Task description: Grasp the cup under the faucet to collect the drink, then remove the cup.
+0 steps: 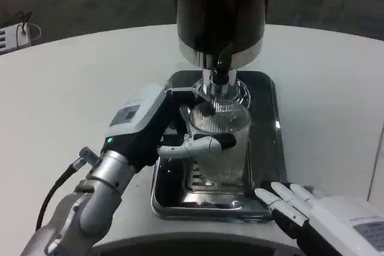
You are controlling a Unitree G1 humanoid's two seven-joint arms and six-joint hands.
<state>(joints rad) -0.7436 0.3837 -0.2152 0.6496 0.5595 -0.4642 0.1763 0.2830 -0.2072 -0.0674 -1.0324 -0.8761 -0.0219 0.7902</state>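
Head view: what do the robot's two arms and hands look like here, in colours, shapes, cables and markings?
The left forearm is a rounded silver tube, with a black cable alongside. The left hand has a white back bearing a label, a black body with a small green light, and white-and-black fingers. The right hand has a white back with a label and white fingers over black.

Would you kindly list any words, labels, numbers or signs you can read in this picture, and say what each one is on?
No text here can be read.
Label on the back of the left hand: a small bluish patch, too blurred to read.
Label on the back of the right hand: a grey patch near the picture's corner, too small and blurred to read.
Dispenser, cup and tray: no lettering seen.
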